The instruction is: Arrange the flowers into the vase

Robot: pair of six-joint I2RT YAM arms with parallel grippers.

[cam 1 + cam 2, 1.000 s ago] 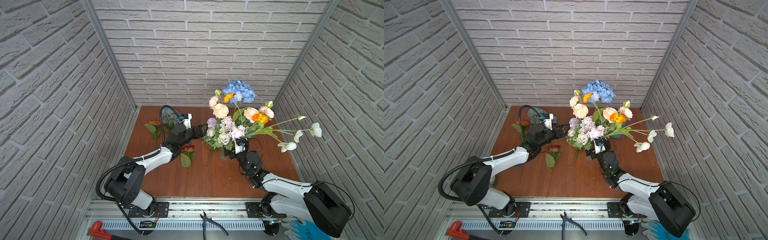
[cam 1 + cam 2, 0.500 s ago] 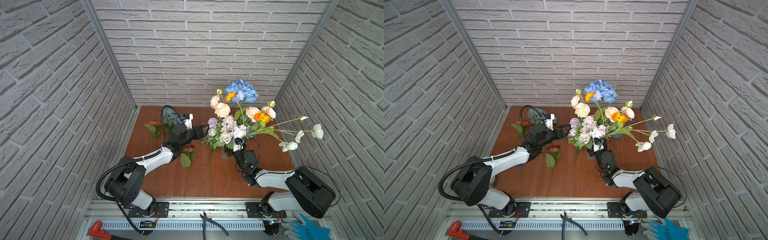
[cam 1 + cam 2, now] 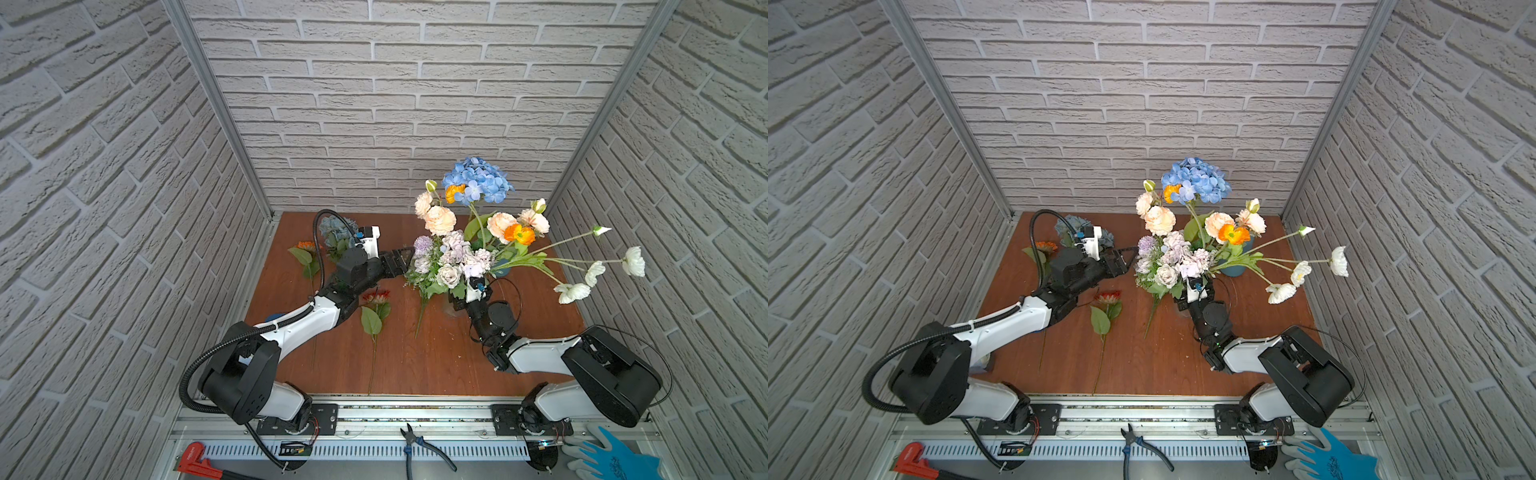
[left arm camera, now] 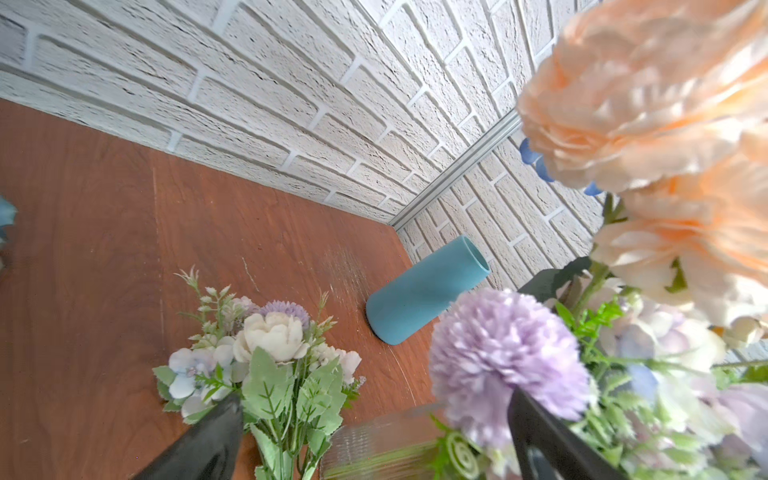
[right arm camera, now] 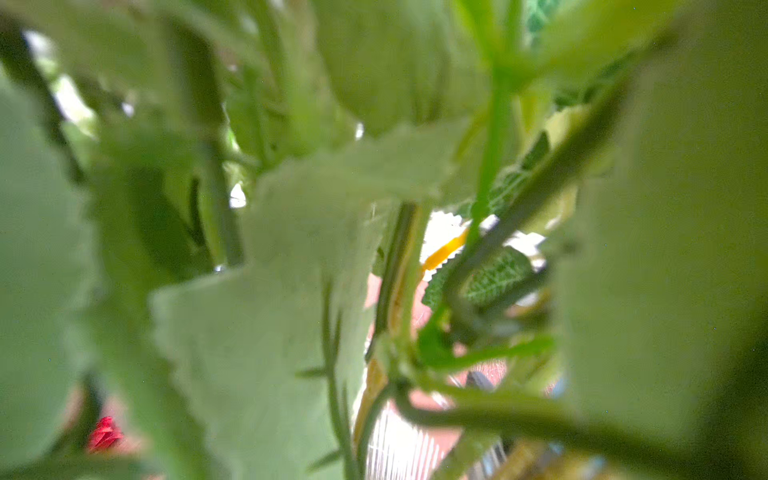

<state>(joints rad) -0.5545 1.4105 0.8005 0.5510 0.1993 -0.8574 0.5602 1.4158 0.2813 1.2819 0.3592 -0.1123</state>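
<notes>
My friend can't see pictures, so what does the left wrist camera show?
Two black open jaws of the left gripper point toward a small bunch of white and lilac flowers on the brown wooden table. Behind stands a teal tube-shaped vase by white brick walls; a blurry purple pompom flower and peach roses crowd close.

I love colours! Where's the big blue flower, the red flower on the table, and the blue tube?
Big blue flower (image 3: 477,179): a top view, middle of its petal ball.
Red flower (image 3: 375,297): a top view, its red head.
Blue tube (image 4: 419,293): left wrist view, its side wall.
</notes>
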